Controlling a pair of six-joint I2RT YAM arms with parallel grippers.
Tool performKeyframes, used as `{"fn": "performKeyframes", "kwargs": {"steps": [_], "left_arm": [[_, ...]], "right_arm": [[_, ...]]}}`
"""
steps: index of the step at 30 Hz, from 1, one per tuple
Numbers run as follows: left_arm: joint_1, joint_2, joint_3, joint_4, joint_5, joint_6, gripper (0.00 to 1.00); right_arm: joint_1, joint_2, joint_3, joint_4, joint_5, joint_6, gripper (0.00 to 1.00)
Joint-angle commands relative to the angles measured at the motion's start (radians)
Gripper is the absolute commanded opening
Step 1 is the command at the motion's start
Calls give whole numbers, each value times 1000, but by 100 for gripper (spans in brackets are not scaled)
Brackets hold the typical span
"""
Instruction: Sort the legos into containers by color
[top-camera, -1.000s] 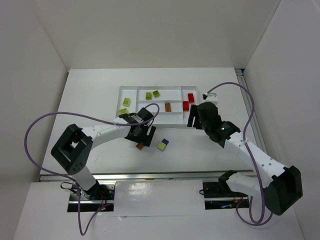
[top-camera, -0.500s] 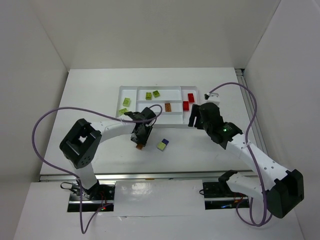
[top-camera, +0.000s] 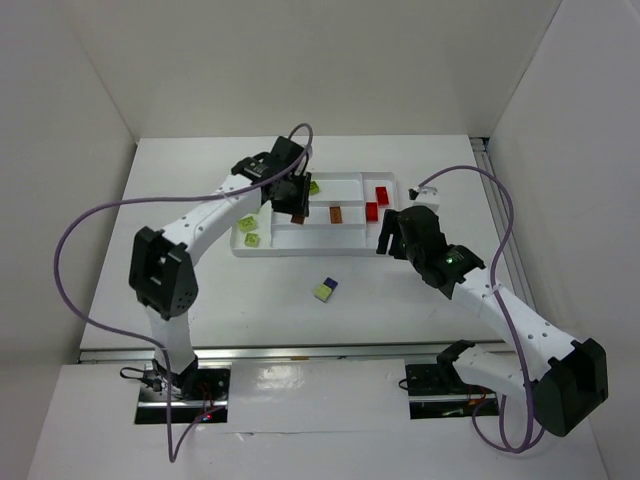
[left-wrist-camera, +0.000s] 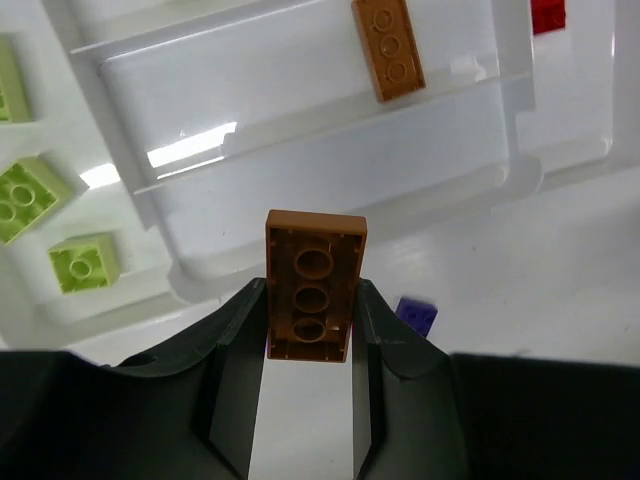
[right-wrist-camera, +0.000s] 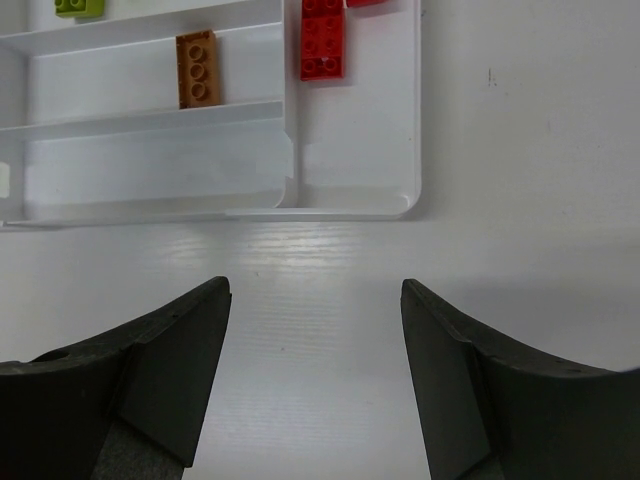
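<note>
Left tool clenched on brown-orange studded plastic brick, flat white rectangular plastic tray just beyond its tips; right tool released above white desk, red plastic bricks ahead in tray's end section.

Bright even light w/ glare on tray (fingers blurry).

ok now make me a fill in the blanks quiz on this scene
The left gripper is shut on a ___ brick.
The right gripper is ___ and holds nothing.
The red bricks lie in the tray's ___ end section.
Missing: brown-orange; open; right.
</note>
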Motion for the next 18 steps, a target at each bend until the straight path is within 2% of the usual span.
{"fn": "performKeyframes", "kwargs": {"steps": [1,6,10,14,15,16,17,18], "left_arm": [[26,142,125,-38,48,-59,0],[57,321,271,-8,69,-94,0],[78,402,347,-8,60,-119,1],[87,441,378,-20,36,-140,37],[87,442,378,-21,26,-140,61],[87,442,378,-21,26,-152,72],[87,411,356,-21,26,-161,80],[87,397,339,1,51,-162,83]], "right_arm": [[-2,-11,8,17,22,18,76],[-2,-11,8,26,-10,18,76],[-2,-11,-2,35,-29,27,76],[-11,-11,-11,44,-29,36,76],[-11,-11,-11,44,-29,36,76],[-11,-11,-11,44,-29,36,76],[-11,-11,-11,55,-29,36,76],[-11,-11,-11,55,-29,36,76]]}}
